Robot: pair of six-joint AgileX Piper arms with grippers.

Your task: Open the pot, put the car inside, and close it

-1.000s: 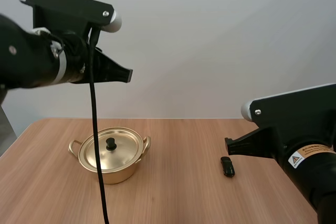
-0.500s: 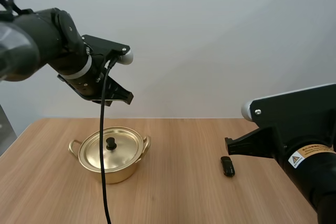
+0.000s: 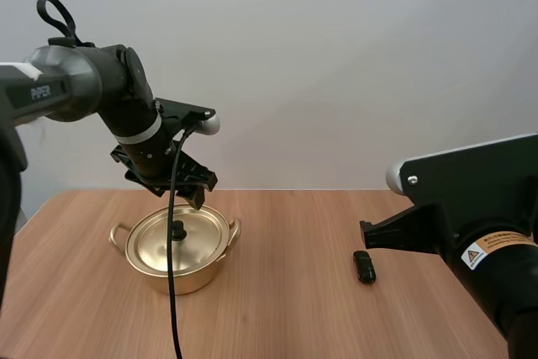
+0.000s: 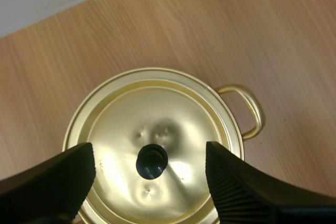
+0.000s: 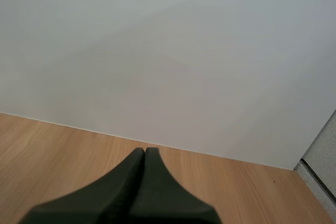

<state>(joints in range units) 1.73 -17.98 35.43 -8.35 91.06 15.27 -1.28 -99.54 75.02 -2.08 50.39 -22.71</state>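
Note:
A gold pot [image 3: 179, 250] stands on the left of the table, its lid [image 3: 160, 245] on, with a black knob [image 3: 177, 229] in the middle. My left gripper [image 3: 180, 192] hangs just above the lid. In the left wrist view my left gripper [image 4: 149, 153] is open, its fingers [image 4: 52, 182] standing wide on either side of the knob [image 4: 152, 161] without touching it. A small black car [image 3: 364, 266] lies on the table at the right. My right gripper [image 3: 366, 234] is held above the table near the car; its fingers [image 5: 142, 182] lie together as one wedge, shut on nothing.
The wooden table [image 3: 286, 308] has bare room between the pot and the car. The pot's side handles [image 4: 247, 111] stick out left and right. A plain wall stands behind the table's far edge.
My left arm has swung away from the camera and come down over the pot, and its jaws have opened. The right arm, pot and car have stayed put.

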